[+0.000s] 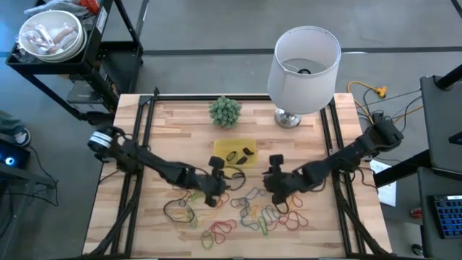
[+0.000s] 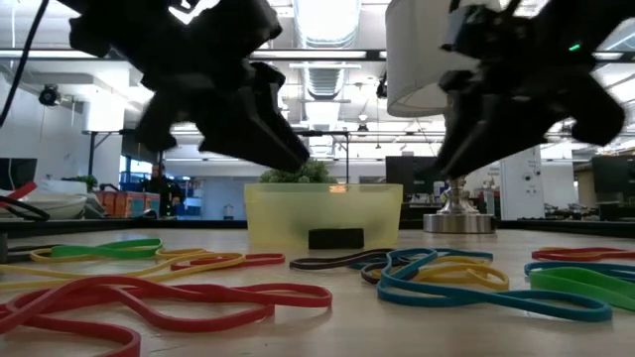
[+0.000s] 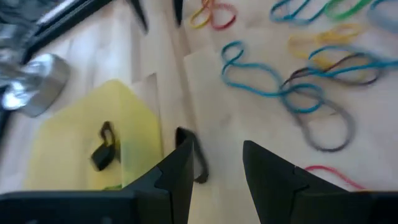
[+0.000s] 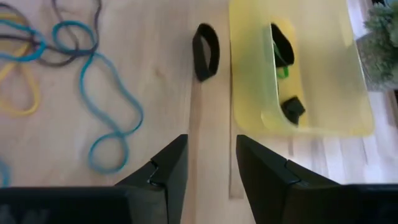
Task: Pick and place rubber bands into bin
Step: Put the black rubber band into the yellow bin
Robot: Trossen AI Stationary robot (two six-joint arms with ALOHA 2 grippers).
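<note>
The yellow bin (image 1: 238, 144) stands mid-table with a few black bands and a green one inside (image 4: 283, 56). One black rubber band (image 4: 206, 51) stands on edge on the wood just in front of the bin's near wall (image 2: 335, 238). Many coloured rubber bands (image 1: 253, 213) lie loose toward the near edge. My left gripper (image 1: 216, 189) (image 3: 217, 174) hovers open near the bin's near left corner, with the black band beside one finger. My right gripper (image 1: 273, 186) (image 4: 211, 168) hovers open at the bin's near right side, pointing at the black band. Neither holds anything.
A white lamp (image 1: 303, 58) and a small green plant (image 1: 224, 110) stand behind the bin at the far edge. Black frame rails (image 1: 141, 137) run along both table sides. A cart with a white bowl (image 1: 50, 36) stands off the table's far left.
</note>
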